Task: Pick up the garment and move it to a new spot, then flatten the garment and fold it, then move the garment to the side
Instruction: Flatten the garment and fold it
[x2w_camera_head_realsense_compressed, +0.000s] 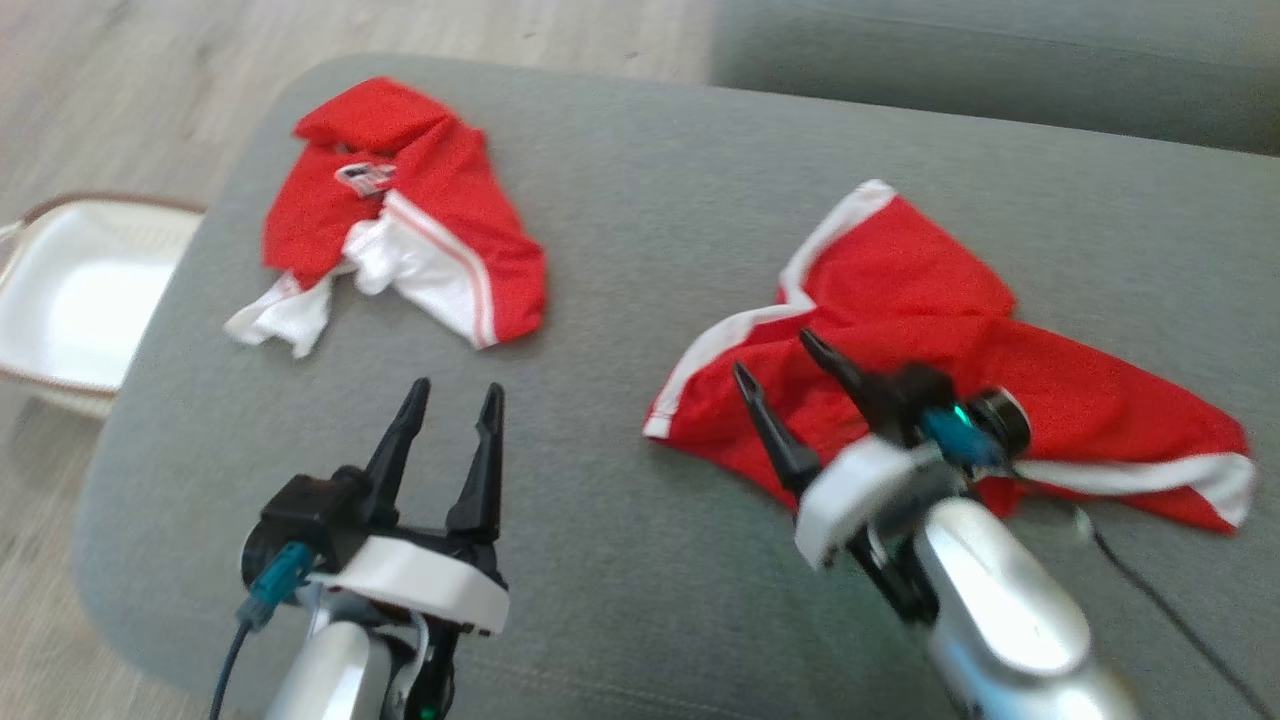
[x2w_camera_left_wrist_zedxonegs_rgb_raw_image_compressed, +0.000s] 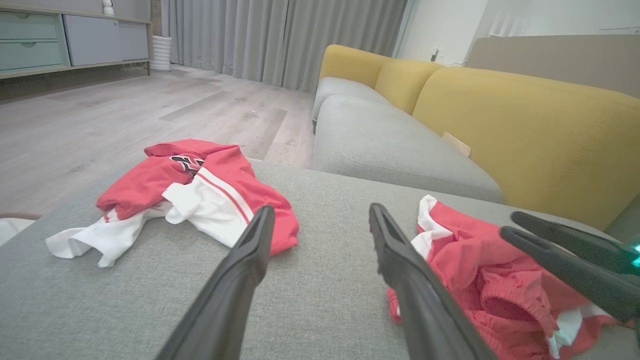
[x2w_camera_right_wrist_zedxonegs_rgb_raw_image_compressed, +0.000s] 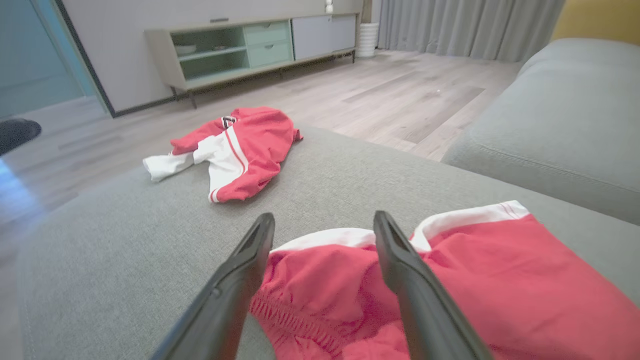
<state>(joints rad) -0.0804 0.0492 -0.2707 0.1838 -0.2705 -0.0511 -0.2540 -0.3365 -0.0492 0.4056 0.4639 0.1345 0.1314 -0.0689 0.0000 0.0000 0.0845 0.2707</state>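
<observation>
We've got 2 red garments on the grey ottoman (x2w_camera_head_realsense_compressed: 640, 190): crumpled jersey (x2w_camera_head_realsense_compressed: 400, 220) far left, shorts (x2w_camera_head_realsense_compressed: 900, 290) under our right gripper (x2w_camera_head_realsense_compressed: 772, 352). Left gripper (x2w_camera_head_realsense_compressed: 456, 386) nearby; both spread wide, nothing held.

Pale wood-plank floor (x2w_camera_left_wrist_zedxonegs_rgb_raw_image_compressed: 125, 110) runs back to long grey curtains (x2w_camera_left_wrist_zedxonegs_rgb_raw_image_compressed: 280, 40); a low sideboard (x2w_camera_right_wrist_zedxonegs_rgb_raw_image_compressed: 260, 47) with green drawers stands against a light wall (x2w_camera_right_wrist_zedxonegs_rgb_raw_image_compressed: 125, 20), a white ribbed pot (x2w_camera_right_wrist_zedxonegs_rgb_raw_image_compressed: 367, 39) beside it; a sofa (x2w_camera_left_wrist_zedxonegs_rgb_raw_image_compressed: 525, 130) with yellow backs and grey seats sits behind a grey upholstered ottoman (x2w_camera_head_realsense_compressed: 640, 180).
</observation>
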